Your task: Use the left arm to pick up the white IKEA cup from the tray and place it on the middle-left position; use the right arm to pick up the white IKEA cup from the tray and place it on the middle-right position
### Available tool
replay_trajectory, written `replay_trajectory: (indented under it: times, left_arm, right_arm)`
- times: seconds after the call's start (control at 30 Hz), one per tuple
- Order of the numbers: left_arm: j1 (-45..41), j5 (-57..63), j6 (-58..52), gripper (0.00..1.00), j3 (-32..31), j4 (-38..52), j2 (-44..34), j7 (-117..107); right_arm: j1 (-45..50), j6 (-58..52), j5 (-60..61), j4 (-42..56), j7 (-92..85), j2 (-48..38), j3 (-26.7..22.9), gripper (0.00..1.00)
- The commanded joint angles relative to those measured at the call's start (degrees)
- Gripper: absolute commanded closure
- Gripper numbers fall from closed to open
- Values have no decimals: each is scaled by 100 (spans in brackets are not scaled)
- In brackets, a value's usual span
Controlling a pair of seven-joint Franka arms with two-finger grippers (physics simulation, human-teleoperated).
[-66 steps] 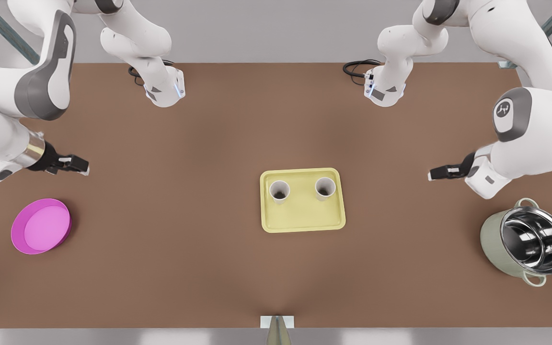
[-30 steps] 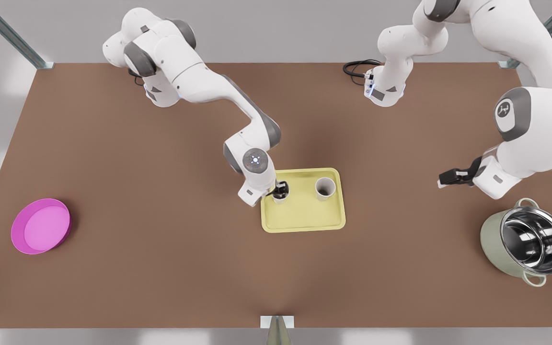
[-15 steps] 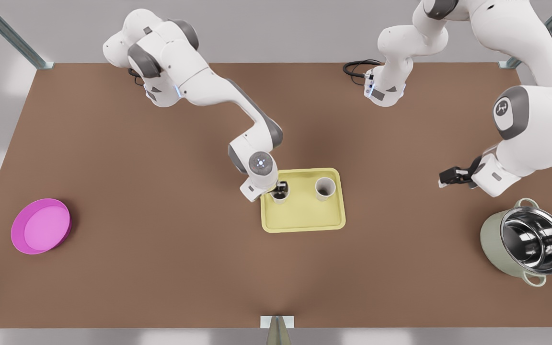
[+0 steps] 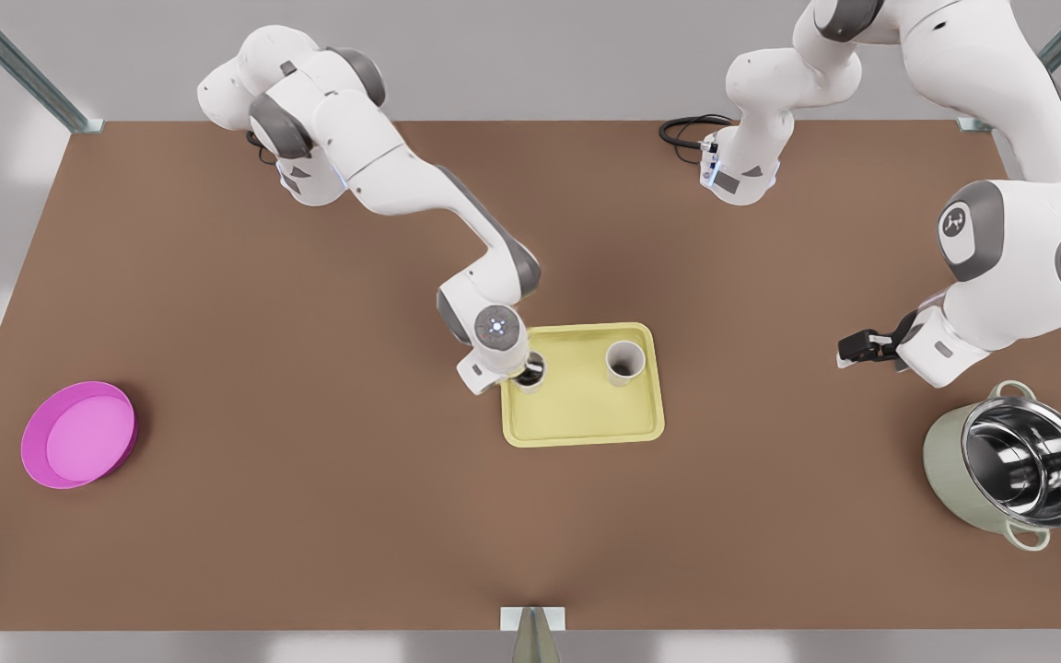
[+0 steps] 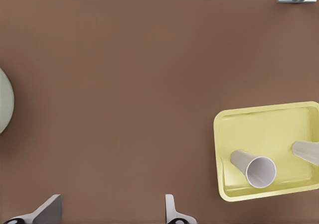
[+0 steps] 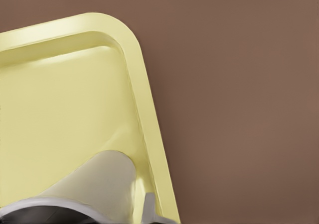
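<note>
Item 1. Right end effector (image 4: 530,370): down at the mouth of the near cup (image 4: 529,383), at the tray's 10 o'clock in the front view. Its wrist view looks along the cup (image 6: 94,184) to the tray (image 6: 60,99) corner. I cannot tell whether it has closed on the cup.

Item 2. Near cup: on the tray (image 4: 586,414), hard by the rim on the 9 o'clock side. It appears upright.

Item 3. Second cup (image 4: 623,361): at the tray's 1 o'clock, upright and untouched. It also shows in the left wrist view (image 5: 256,168).

Item 4. Left end effector (image 4: 856,348): waiting above the table (image 4: 309,516) at the tray's 3 o'clock, well apart from it. Its fingers are spread wide (image 5: 110,211).

Item 5. Bystanders: pink bowl (image 4: 79,435) at the table's 8 o'clock, steel pot (image 4: 1014,465) at 4 o'clock. Both are far from the work.

Handling note, my judgement: the step in hand is the right arm's pick.
- I would confirm a firm pinch on the cup wall before rising.
- I would lift straight up until the base clears the low rim. The cup sits so close to the rim that a sideways start could catch it and drag the tray.
- I would then carry it toward 9 o'clock onto bare table and set it down level before releasing.
- The left arm holds off until the tray is free.
</note>
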Motion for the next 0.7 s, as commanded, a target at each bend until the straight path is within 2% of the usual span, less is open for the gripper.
replay_trajectory:
  times: [0.0, 0.17, 0.27, 0.37, 0.53, 0.67]
  left_arm:
    - [-41, -16, 121, 0, -17, 35, 15, -22]
    - [-779, -25, 130, 0, -34, 150, 261, -813]
    - [-955, 10, 130, 0, -34, 150, 270, -831]
    - [-1271, 19, 323, 0, -34, 193, 393, -1445]
    - [-2686, 414, 1703, 0, -34, 202, 1614, -4003]
    - [-3029, 731, 1721, 0, -34, -351, 1448, -3881]
  right_arm:
    - [-72, 227, 336, 20, 375, -9, -7, 67]
    - [-213, 492, 767, 20, 366, -44, -16, 81]
    - [-222, 483, 785, 29, 384, -149, -60, 82]
    - [-722, 439, 697, 20, 244, -519, -33, 82]
    - [-2374, -211, 662, 2, -3034, -677, -86, 81]
    - [-3552, -449, 266, 2, -5750, -659, -183, 81]
